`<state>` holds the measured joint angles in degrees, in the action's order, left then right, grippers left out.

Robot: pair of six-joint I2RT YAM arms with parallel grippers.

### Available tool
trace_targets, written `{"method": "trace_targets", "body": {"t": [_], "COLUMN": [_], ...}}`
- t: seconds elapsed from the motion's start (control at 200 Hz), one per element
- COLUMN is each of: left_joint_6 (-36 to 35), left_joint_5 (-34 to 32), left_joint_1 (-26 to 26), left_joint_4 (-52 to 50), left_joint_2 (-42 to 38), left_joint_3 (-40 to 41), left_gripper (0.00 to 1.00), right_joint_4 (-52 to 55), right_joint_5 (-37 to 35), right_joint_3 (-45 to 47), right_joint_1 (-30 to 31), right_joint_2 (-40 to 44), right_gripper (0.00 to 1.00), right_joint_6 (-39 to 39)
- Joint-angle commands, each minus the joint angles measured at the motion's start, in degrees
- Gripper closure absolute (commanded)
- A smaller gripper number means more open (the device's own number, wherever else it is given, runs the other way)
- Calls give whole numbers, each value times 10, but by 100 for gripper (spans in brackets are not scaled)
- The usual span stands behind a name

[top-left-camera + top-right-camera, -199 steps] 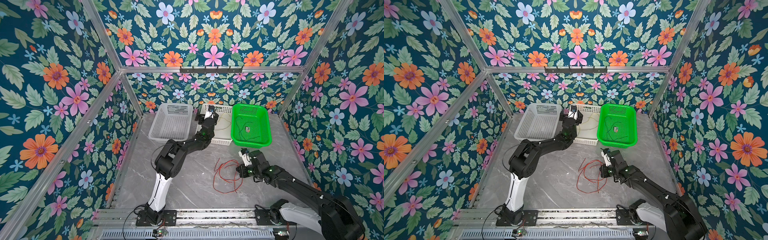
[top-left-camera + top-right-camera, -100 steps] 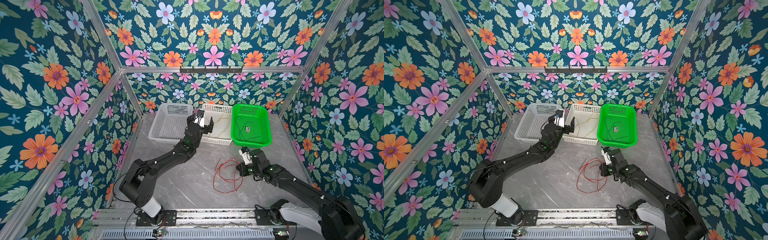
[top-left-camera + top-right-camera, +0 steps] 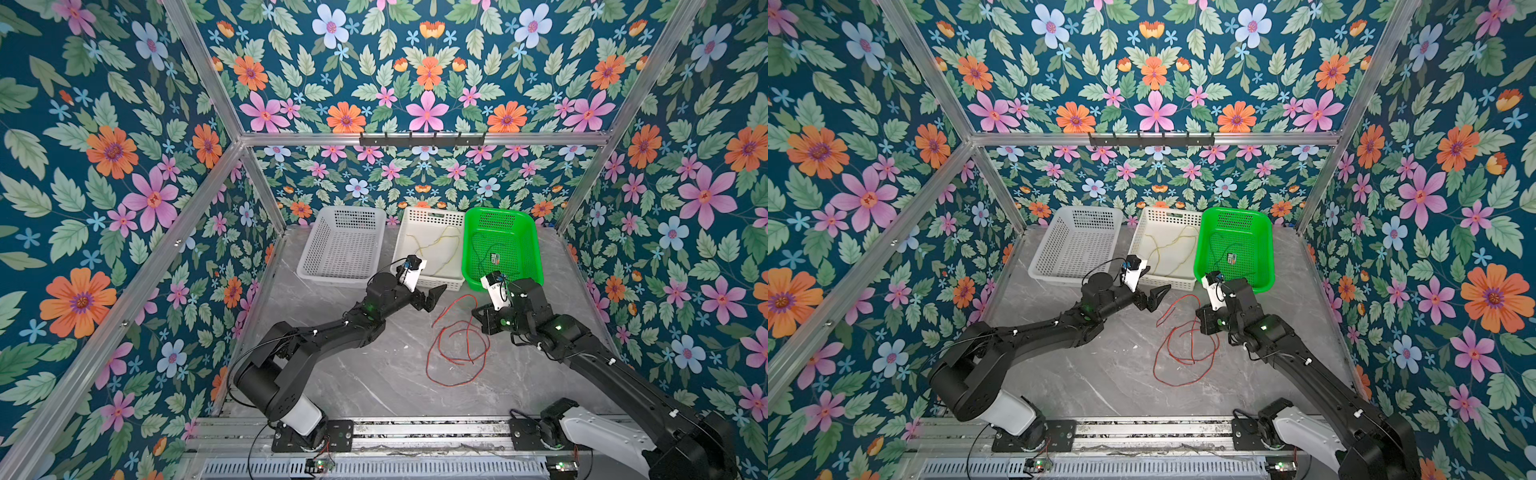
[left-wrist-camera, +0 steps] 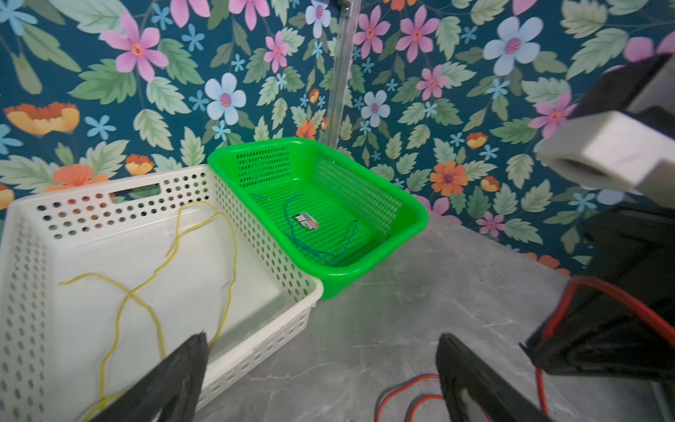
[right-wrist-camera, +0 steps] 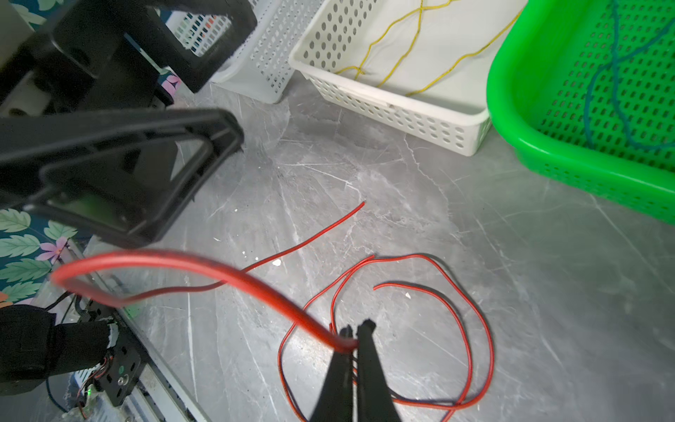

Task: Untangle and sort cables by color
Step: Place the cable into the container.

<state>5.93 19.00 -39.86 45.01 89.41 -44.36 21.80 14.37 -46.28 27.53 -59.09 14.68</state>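
Grey marble-look worktop [image 3: 353, 374], a few white specks on it. Walls [image 3: 426, 62] all round are dark teal floral paper with pink, orange and pale blue flowers. Silver frame posts [image 3: 203, 68] stand in the corners, and a black hook rail [image 3: 422, 140] is on the back crossbar. A metal base rail [image 3: 428, 428] along the near edge carries both arm bases.

Three baskets stand in a row against the back wall. The grey basket [image 3: 312, 249] is on the left. The white basket [image 3: 434, 214] in the middle has the yellow cables [image 4: 235, 255] lying loose on its floor. The green basket [image 3: 496, 218] on the right has a teal cable [image 4: 287, 223] beside a small label [image 4: 306, 221].

The red cable [image 5: 233, 274] lies in loose loops on the open worktop in front of the white and green baskets. One stretch is lifted off the surface.

Right hand [image 5: 356, 329]: fingers pressed together, pinching the red cable at the tips, raised well above the worktop.

Left hand [image 3: 432, 297]: fingers spread wide, holding nothing, just in front of the white basket's near wall and above the worktop. One red end lies near it.
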Motion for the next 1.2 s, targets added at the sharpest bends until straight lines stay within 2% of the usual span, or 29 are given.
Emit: {"method": "trace_targets", "body": {"t": [0.0,0.245,0.57,0.755,0.87,0.94,1.025,1.05,1.145,1.195], "left_joint_6": [7,-8,-26,-83,-89,-90,-93,-94,-94,-94], "left_joint_5": [54,71,147,137,126,121,110,108,117,123], "left_joint_1": [-1,-1,-5,-35,-43,-44,-44,-44,-43,-43], "left_joint_4": [27,-6,-90,-199,-207,-208,-211,-212,-215,-220], "left_joint_2": [-11,-59,-102,-93,-93,-92,-87,-85,-79,-75], "left_joint_3": [-1,12,-6,-38,-35,-35,-38,-39,-47,-52], "left_gripper": [0,0,0,0,1,8,22,23,50,60], "right_joint_4": [28,17,9,9,12,12,13,13,13,14], "right_joint_5": [8,21,21,22,23,23,26,27,27,27], "right_joint_3": [-20,-26,-33,-42,-47,-50,-51,-51,-51,-50], "right_joint_1": [0,0,1,0,0,0,0,1,0,1], "right_joint_2": [-5,-21,-34,-40,-40,-40,-37,-36,-33,-31], "right_gripper": [100,100,100,100,100,100,100,100,100,100], "right_joint_6": [-9,1,3,1,-2,-2,0,0,0,1]}}
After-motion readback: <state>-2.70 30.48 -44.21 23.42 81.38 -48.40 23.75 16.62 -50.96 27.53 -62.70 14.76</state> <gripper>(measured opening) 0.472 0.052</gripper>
